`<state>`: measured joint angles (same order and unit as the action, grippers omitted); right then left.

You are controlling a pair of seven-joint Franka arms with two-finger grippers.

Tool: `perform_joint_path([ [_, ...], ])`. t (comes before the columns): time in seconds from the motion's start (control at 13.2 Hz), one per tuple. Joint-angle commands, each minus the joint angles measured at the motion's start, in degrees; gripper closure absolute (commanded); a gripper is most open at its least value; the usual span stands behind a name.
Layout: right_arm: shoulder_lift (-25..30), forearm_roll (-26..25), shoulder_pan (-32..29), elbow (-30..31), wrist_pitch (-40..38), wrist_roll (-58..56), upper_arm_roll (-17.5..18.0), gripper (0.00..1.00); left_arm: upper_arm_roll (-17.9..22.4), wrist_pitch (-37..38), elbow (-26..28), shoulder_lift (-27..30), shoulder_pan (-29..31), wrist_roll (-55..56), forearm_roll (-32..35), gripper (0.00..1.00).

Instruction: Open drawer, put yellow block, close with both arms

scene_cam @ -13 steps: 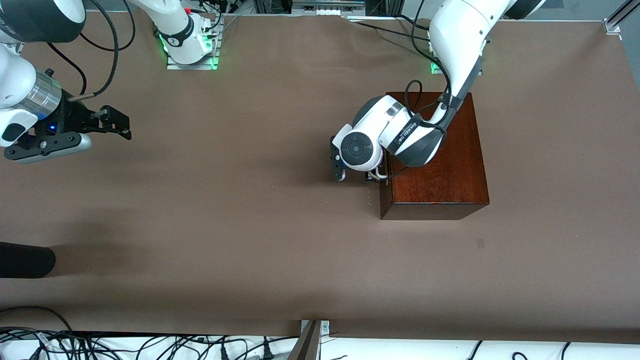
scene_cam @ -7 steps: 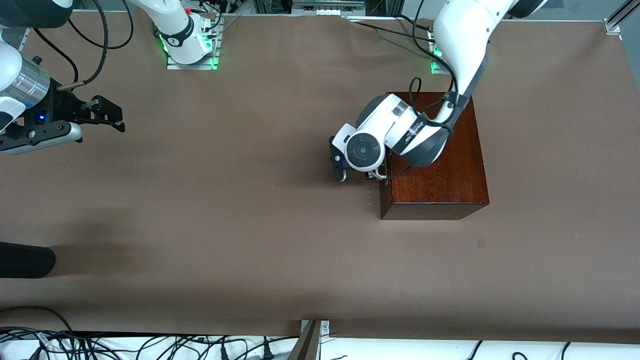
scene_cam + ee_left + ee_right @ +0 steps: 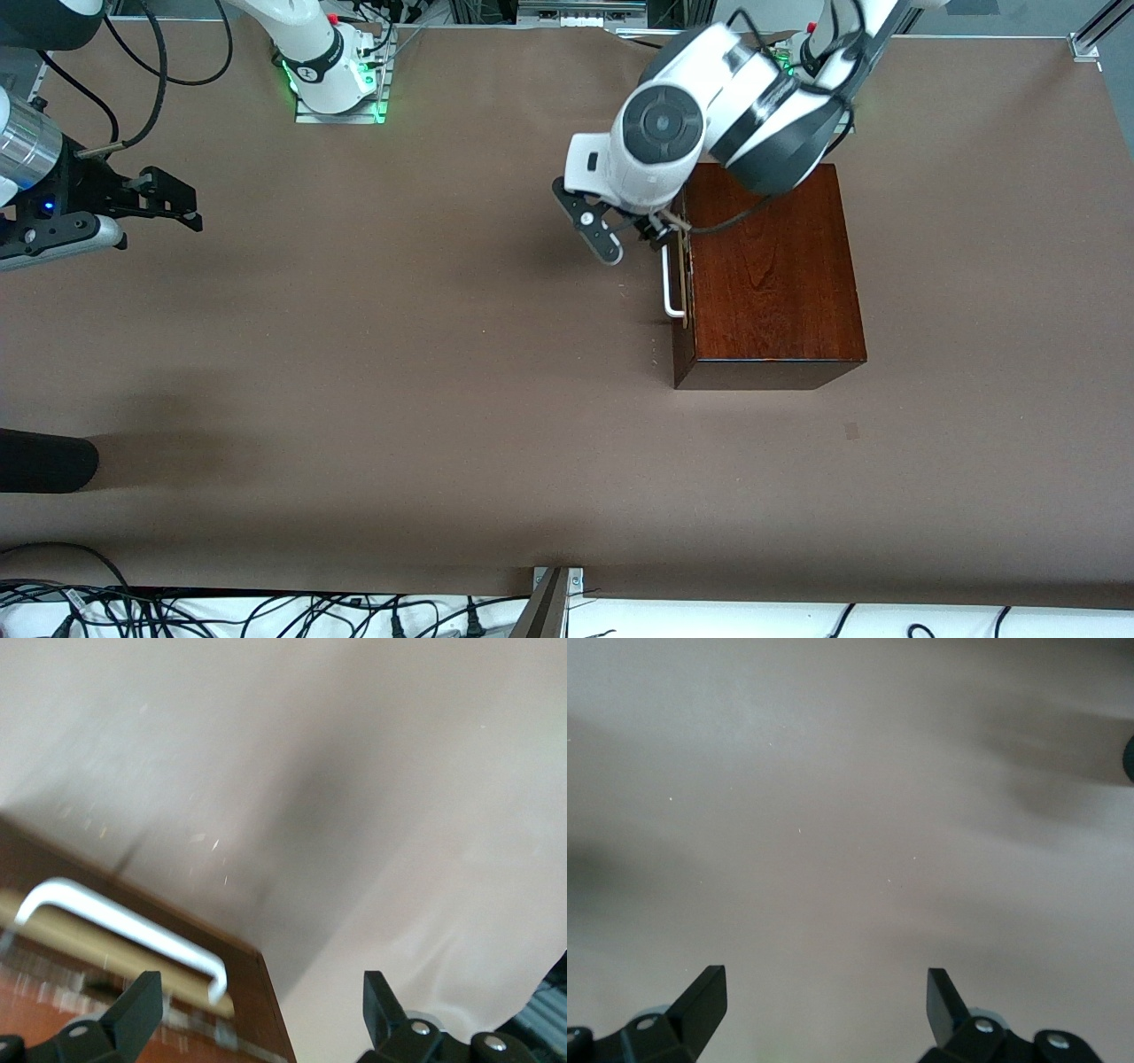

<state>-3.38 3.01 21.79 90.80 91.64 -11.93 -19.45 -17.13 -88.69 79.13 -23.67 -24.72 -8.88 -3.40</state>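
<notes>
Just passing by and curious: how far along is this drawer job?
Nearly finished, it seems. The drawer sits almost flush in the wooden box, and no yellow block is visible. The left gripper, open, hangs above the white handle. The right gripper, open, waits over bare table.

The front view is evenly and brightly lit from overhead, and everything in it is rendered sharply. Soft, broad shadows are cast on the brown table (image 3: 443,399) at lower left of the frame and below the raised left arm (image 3: 709,115). A faint sheen is seen on the top of the wooden box (image 3: 771,266). Green indicator glow is visible at the arm bases along the upper edge. Both wrist views are washed out and pale; motion blur is marked in the left wrist view, where the white handle (image 3: 124,926) is smeared, and diffuse dark shadows are seen in each.
</notes>
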Motion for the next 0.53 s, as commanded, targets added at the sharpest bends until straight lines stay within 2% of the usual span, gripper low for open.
perform_joint_path([
  [0.0, 0.48, -0.99, -0.17, -0.53, -1.46, -0.54, -0.06, 0.00, 0.87, 3.17, 0.94, 5.80, 2.38, 2.46, 8.64, 0.00],
  [0.23, -0.22, -1.08, 0.09, -0.71, -1.38, -0.02, 0.11, 0.00, 0.87, 3.43, 0.85, 8.63, 10.01, 2.55, 9.11, 0.00],
  [0.38, 0.04, -0.73, -0.26, -0.97, -1.38, 0.16, -0.50, 0.00, 0.08, 4.91, 0.76, 9.34, 17.04, 2.20, 5.53, 0.00],
  [0.45, 0.04, -0.46, -0.26, -0.97, -1.38, -0.54, -1.02, 0.00, 0.42, 7.28, 0.50, 10.56, 18.55, 2.63, 4.64, 0.00],
])
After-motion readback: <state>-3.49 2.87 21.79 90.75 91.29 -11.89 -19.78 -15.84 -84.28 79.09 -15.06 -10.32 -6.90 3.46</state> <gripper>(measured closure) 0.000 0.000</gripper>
